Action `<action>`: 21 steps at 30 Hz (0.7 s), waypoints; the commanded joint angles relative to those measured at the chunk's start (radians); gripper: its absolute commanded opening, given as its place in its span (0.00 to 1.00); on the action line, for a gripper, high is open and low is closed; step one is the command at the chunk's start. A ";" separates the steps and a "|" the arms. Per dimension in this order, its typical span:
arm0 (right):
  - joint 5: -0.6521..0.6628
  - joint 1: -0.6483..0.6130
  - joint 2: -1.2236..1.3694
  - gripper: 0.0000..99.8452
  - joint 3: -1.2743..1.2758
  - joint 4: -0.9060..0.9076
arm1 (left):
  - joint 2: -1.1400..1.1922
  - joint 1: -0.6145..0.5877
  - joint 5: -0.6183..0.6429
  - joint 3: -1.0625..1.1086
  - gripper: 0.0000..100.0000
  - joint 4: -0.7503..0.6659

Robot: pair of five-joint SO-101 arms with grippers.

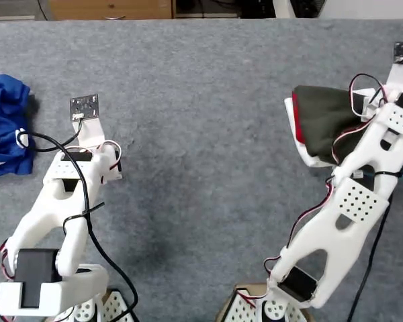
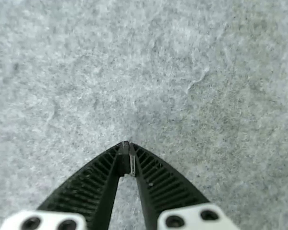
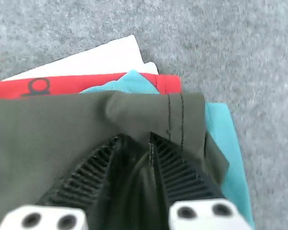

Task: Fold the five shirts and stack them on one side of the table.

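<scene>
Item 1, stack of folded shirts: it lies under and ahead of your right gripper (image 3: 134, 143). The dark olive shirt (image 3: 57, 129) is on top, over teal (image 3: 223, 129), red (image 3: 86, 85) and white (image 3: 101, 60) layers. Each layer juts out a little past the one above, beyond the fingertips. The olive shirt's front fold runs crosswise to the fingers, so its long axis lies across the tool, and a stitched hem runs along the fingers just beside one of them. The right gripper is closed on a puckered ridge of the olive cloth, fingers nearly together with fabric between them. The right arm (image 1: 349, 208) is stretched out and slanted away from the other arm, its wrist over the stack. Item 2, blue shirt (image 1: 7, 124): it is crumpled and unfolded, with no clear axis. It lies off the outer side of your left gripper (image 2: 128, 148), near it but apart. The left gripper is closed on nothing, tips met and pointing down at bare felt. The left arm (image 1: 60, 201) is bent at the elbow. Item 3, grey felt table (image 1: 208, 100): there is broad open room between the two tools and beyond both. The stack sits on the right arm's side of the table.
</scene>
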 commanded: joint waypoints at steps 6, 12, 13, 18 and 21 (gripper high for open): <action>0.037 -0.016 -0.050 0.10 -0.344 0.307 | -0.030 -0.006 0.002 -0.015 0.02 0.000; 0.034 -0.054 -0.185 0.10 -0.526 0.451 | -0.030 -0.009 0.002 -0.015 0.02 0.000; 0.029 -0.061 -0.229 0.10 -0.524 0.483 | -0.030 -0.011 0.002 -0.015 0.02 0.000; -0.040 -0.097 -0.444 0.10 -0.519 0.588 | -0.042 -0.023 -0.005 -0.018 0.02 0.044; -0.044 -0.116 -0.536 0.10 -0.503 0.597 | -0.076 -0.126 0.000 -0.118 0.02 0.206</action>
